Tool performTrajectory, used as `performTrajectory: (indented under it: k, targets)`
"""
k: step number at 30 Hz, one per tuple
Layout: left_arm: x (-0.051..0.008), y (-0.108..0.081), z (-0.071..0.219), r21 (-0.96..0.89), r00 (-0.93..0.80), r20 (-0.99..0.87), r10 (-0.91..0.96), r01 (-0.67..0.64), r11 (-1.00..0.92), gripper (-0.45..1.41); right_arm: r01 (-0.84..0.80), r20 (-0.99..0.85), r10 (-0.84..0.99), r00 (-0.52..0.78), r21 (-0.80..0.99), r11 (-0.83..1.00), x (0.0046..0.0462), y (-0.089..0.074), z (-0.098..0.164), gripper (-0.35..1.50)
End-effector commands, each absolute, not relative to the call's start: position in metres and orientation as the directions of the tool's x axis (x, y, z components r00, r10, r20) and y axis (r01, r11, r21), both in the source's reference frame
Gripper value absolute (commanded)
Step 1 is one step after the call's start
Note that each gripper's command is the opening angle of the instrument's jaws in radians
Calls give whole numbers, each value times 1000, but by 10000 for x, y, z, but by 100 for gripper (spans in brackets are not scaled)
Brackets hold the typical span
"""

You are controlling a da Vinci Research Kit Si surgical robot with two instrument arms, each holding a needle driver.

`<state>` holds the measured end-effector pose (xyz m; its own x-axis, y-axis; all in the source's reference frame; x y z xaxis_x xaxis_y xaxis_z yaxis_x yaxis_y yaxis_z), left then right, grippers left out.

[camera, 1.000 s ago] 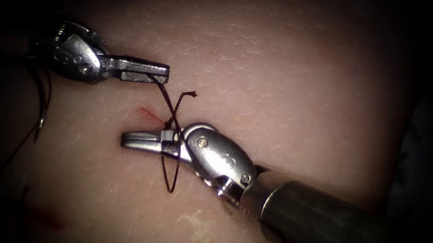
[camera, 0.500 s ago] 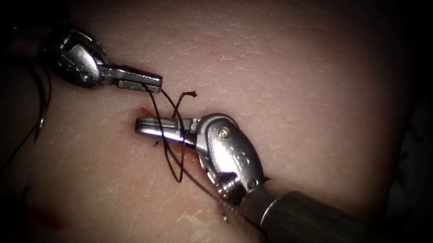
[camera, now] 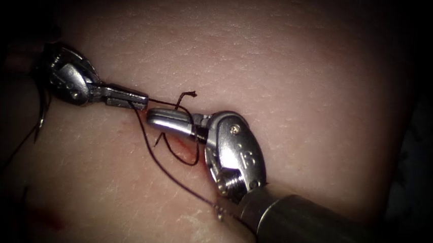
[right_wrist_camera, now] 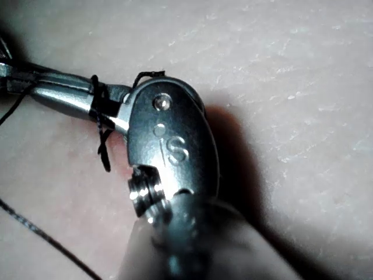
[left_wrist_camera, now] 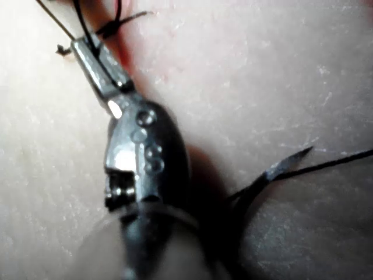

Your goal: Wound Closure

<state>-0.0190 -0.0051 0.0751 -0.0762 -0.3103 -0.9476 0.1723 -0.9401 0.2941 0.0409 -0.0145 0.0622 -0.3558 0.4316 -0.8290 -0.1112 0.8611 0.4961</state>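
My left tool (camera: 145,101) is shut on the dark thread (camera: 172,177) at its jaw tips, just left of the cut (camera: 182,143), which is stained with red fluid. My right tool (camera: 151,116) comes in from the lower right. Its jaws are shut, tip close to the left tool's tip, and a loop of thread lies wrapped around them. A short frayed thread tail (camera: 188,94) stands up above the right jaws. In the right wrist view the loop of thread (right_wrist_camera: 98,108) circles the shut jaws of my right tool (right_wrist_camera: 17,79). The needle (camera: 40,119) lies free on the tissue at far left, behind the left tool (left_wrist_camera: 78,44), its point (left_wrist_camera: 288,164) bare.
The pale tissue (camera: 290,81) runs wide to the right and up. A smear of red fluid (camera: 49,221) marks it at lower left. A long strand of thread (camera: 249,240) trails under the right tool's shaft.
My right tool has swung up and right across the cut toward the left tool's tip, the thread loop staying round its jaws. The left tool has moved down and left, drawing its thread flatter.
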Motion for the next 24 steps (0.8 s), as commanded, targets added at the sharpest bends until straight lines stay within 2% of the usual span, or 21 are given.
performTrajectory:
  k: [1,4,8,11,15,18,24]
  targets:
    - [-195,-58,760,297,-81,-946,-314,177,-939,-45,-119,-823,442,-356,509,852,417,-150,629,-30]
    - [-198,-70,762,294,-91,-945,-315,186,-937,-45,-145,-820,456,-347,527,838,416,-149,630,-28]
    - [-201,-81,765,292,-98,-944,-313,185,-938,-45,-173,-807,481,-343,558,812,417,-149,631,-16]
    - [-203,-90,766,293,-106,-943,-314,182,-939,-45,-207,-792,510,-335,590,780,419,-150,631,10]
    - [-213,-102,760,296,-121,-940,-319,174,-939,-45,-243,-718,604,-346,691,681,425,-154,632,20]
    - [-221,-108,749,294,-131,-939,-317,168,-941,-45,-292,-662,663,-350,749,594,429,-155,633,56]
    - [-235,-119,722,287,-143,-940,-310,158,-945,-45,-413,-646,707,-288,750,517,427,-154,634,111]
